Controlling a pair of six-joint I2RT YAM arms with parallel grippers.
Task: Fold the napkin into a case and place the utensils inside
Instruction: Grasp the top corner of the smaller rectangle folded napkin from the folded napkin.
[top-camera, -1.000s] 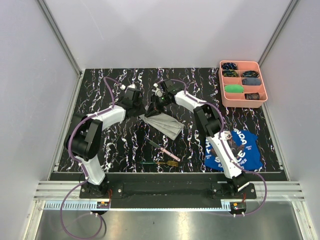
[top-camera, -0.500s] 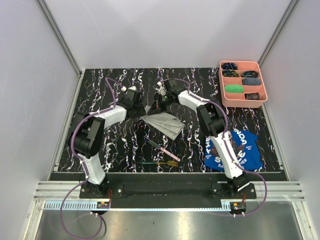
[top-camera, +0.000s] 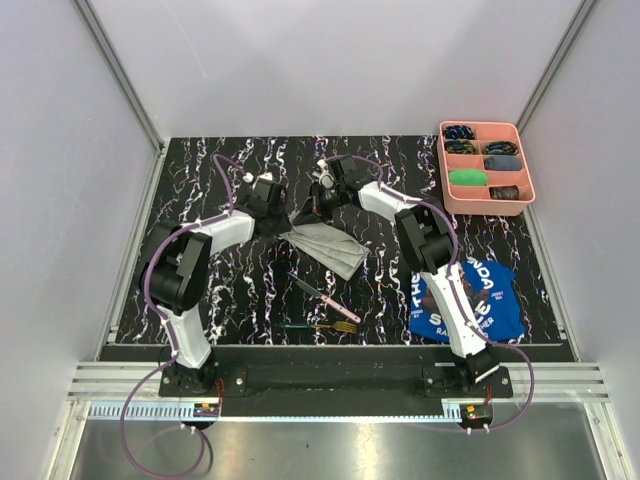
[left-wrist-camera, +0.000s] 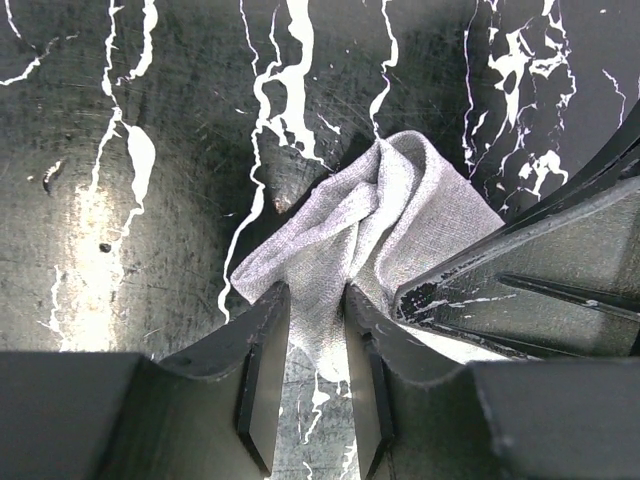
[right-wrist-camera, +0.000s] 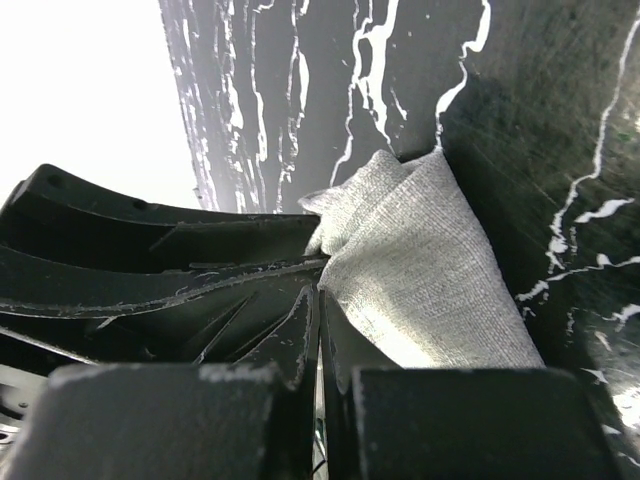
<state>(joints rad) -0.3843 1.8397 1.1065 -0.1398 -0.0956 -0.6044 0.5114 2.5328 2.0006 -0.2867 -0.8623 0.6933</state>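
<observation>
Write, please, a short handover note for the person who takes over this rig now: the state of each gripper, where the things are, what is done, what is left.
Left gripper: jaws partly apart, with a bunched corner of the napkin between the fingertips. Whether the grip is firm cannot be told.
Right gripper: shut on a raised edge of the napkin.
Napkin: mid-table, folded in layers, its far corner lifted between the two grippers.
Knife and fork: lying on the table, nearer the arm bases than the napkin and apart from it.
Done: the first folds.
Left: finish the folding, then put both pieces inside.
</observation>
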